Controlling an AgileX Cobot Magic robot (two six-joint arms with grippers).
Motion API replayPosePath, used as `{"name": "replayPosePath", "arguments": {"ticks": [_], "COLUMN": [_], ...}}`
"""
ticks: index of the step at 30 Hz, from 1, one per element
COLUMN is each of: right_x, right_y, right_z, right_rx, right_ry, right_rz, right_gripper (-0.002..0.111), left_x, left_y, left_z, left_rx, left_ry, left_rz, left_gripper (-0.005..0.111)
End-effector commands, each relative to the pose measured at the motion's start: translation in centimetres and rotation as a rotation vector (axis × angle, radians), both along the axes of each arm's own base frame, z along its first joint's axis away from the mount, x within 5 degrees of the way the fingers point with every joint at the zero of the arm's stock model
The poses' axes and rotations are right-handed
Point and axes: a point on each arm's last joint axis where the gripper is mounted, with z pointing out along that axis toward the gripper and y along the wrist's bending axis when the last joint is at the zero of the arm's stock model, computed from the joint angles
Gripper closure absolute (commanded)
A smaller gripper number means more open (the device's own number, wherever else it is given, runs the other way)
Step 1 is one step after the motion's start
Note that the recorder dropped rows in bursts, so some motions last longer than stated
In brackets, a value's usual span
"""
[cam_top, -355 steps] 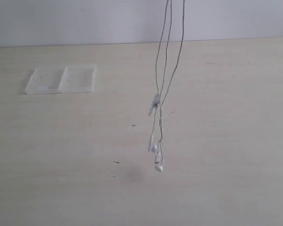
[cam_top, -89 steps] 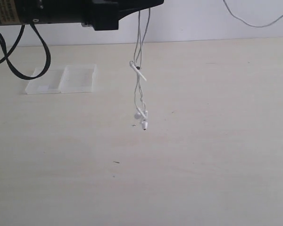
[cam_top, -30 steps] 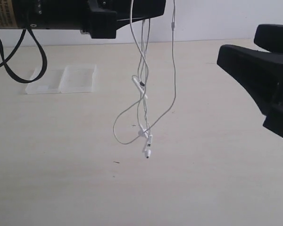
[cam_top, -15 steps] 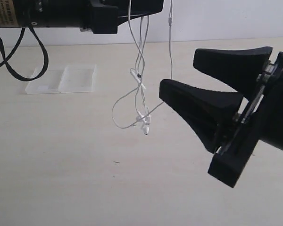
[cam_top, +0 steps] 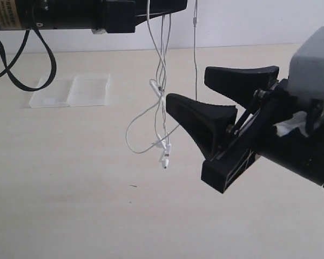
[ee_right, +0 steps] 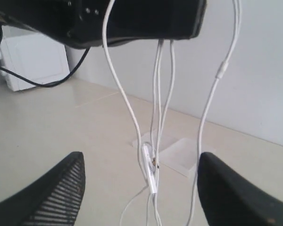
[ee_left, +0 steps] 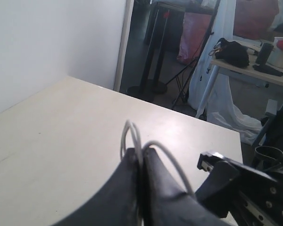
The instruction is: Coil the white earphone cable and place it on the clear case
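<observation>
The white earphone cable (cam_top: 161, 81) hangs in several strands from my left gripper (cam_top: 167, 6), which is high above the table and shut on it. In the left wrist view the closed jaws (ee_left: 140, 154) pinch the wire, and small loops (ee_left: 132, 136) stick out past them. The inline piece (cam_top: 154, 86) and earbuds (cam_top: 164, 152) dangle above the table. My right gripper (cam_top: 189, 86) is open, its tips level with the strands and just to their right. In the right wrist view the strands and inline piece (ee_right: 150, 173) hang in front of its spread jaws (ee_right: 141, 160). The clear case (cam_top: 70, 90) lies open and flat at the far left.
A thick black robot cable (cam_top: 21, 59) loops down from the left arm over the case's far-left corner. The pale table (cam_top: 97, 205) ends at a white wall. A white box (ee_right: 33, 61) stands beyond the table's edge.
My right gripper has come in from the right, moving left until its open fingers are close to the hanging strands. The cable has swung slightly; the left gripper has kept its hold.
</observation>
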Motion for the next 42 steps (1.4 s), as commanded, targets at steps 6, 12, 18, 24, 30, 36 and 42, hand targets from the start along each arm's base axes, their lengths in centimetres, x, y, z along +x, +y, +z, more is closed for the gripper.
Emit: {"name": "replayPosePath", "arguments": {"ticks": [6,12,18,24,30,36,42], "right_x": [-0.3,0.5,1.1,1.6,2.9,3.8,3.8], "right_y": [-0.7,0.1,0.6,1.3,3.2,4.4,4.4], "right_z": [1.0,0.0,-0.9,-1.4,-1.4,-2.6,-2.6], "right_rx": [0.057,0.038,0.023,0.025,0.013,-0.016,0.008], "right_ry": [-0.025,-0.030,-0.009,-0.002,-0.005,0.042,0.067], "right_rz": [-0.022,-0.033,-0.063,-0.053,-0.041,-0.043,-0.046], "right_gripper": [0.044,0.044,0.044,0.044,0.044,0.044,0.052], "left_x": [0.0,-0.1,-0.1,-0.3,-0.7,-0.8,-0.7], "left_y": [0.2,0.2,0.1,0.0,-0.2,-0.2,-0.2], "left_z": [0.5,0.6,0.7,0.8,1.1,1.2,1.1], "left_rx": [-0.017,-0.034,-0.050,-0.065,-0.097,-0.105,-0.101], "left_ry": [-0.002,0.003,0.009,0.011,0.015,0.018,0.016], "left_rz": [0.017,0.012,0.008,-0.012,-0.060,-0.069,-0.061], "left_gripper": [0.107,0.107,0.107,0.107,0.107,0.107,0.107]}}
